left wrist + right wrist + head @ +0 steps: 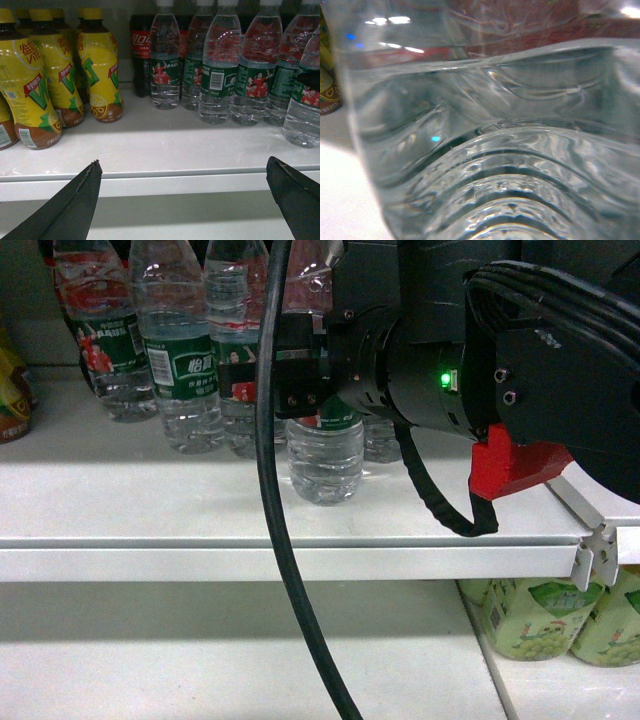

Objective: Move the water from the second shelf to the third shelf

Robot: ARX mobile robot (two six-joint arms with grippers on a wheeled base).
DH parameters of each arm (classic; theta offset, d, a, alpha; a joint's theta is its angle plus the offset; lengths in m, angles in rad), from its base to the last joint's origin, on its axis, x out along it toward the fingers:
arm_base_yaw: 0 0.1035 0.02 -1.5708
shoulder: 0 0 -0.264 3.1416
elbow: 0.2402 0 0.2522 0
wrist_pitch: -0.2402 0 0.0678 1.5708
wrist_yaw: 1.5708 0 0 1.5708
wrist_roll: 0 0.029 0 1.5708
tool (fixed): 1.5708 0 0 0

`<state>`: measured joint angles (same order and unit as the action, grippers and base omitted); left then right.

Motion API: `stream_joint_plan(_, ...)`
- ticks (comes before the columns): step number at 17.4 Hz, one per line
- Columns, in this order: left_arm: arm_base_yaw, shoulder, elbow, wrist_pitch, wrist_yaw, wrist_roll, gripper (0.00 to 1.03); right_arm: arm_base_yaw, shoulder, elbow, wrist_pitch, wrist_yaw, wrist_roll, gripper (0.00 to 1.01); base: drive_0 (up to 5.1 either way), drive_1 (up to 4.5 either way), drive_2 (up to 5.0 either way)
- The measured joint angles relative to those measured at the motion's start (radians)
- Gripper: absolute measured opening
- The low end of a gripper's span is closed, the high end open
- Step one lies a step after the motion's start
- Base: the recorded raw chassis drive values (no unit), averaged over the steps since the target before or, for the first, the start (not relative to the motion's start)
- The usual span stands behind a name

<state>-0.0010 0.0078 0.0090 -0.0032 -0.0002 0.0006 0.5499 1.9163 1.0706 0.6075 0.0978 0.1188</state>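
One water bottle stands near the shelf's front edge, right claw around its label band, apparently clenched on it though the fingers are hidden; grasp step. Left claw hangs released below the front edge. Next: lift clear, carry to third shelf.

Yellow lemon-tea bottles standing at the left end of the white shelf, dark cola bottle just right of them, pale green drink cans below the shelf.
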Motion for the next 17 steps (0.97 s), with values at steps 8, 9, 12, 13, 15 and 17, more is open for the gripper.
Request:
stream_joint_plan(8,0.0,0.0,0.0,0.0,0.0,0.0,0.98,-0.04,-0.148,-0.221,0.09,-0.025,0.037,0.42,0.0,0.0,0.0)
stream_joint_plan(9,0.0,0.0,0.0,0.0,0.0,0.0,0.98,-0.054,-0.175,-0.263,0.106,-0.023,0.039,0.42,0.0,0.0,0.0)
stream_joint_plan(12,0.0,0.0,0.0,0.0,0.0,0.0,0.98,-0.108,-0.288,-0.411,0.146,-0.014,0.038,0.42,0.0,0.0,0.0)
stream_joint_plan(13,0.0,0.0,0.0,0.0,0.0,0.0,0.98,-0.134,-0.34,-0.469,0.152,-0.015,0.034,0.42,0.0,0.0,0.0)
stream_joint_plan(15,0.0,0.0,0.0,0.0,0.0,0.0,0.98,-0.183,-0.419,-0.555,0.158,-0.019,0.028,0.42,0.0,0.0,0.0)
stream_joint_plan(17,0.0,0.0,0.0,0.0,0.0,0.0,0.98,-0.241,-0.501,-0.633,0.163,-0.02,0.015,0.42,0.0,0.0,0.0)
